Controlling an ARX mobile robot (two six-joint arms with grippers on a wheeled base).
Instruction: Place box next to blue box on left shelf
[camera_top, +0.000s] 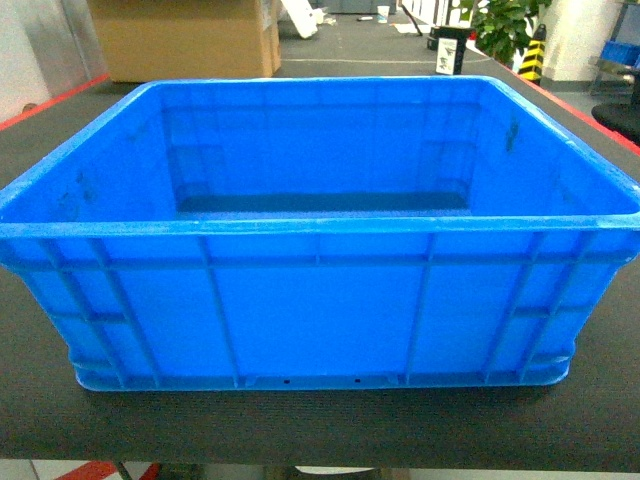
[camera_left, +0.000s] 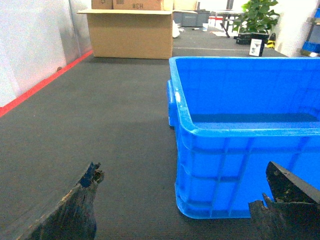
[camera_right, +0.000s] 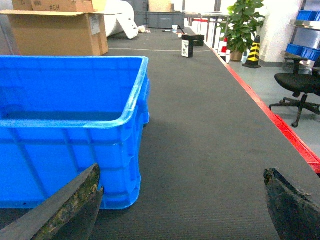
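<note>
The box (camera_top: 320, 300) is a large open blue plastic crate with nothing inside, standing on a dark ribbed mat and filling most of the head view. Neither gripper shows in the head view. In the left wrist view my left gripper (camera_left: 182, 170) is open low over the mat, and the box's (camera_left: 225, 170) near left corner lies between its fingers, closer to the right finger (camera_left: 285, 195). My right gripper (camera_right: 181, 170) is open too; the box's (camera_right: 60, 150) near right corner sits just beyond its left finger (camera_right: 75, 205). The left shelf and its blue box are out of view.
A big cardboard carton (camera_top: 185, 40) stands behind the box at the back left. A red floor line (camera_right: 280, 125) borders the mat on the right, with an office chair (camera_right: 300, 85), a striped cone (camera_right: 254, 50) and a potted plant (camera_top: 505, 25) beyond.
</note>
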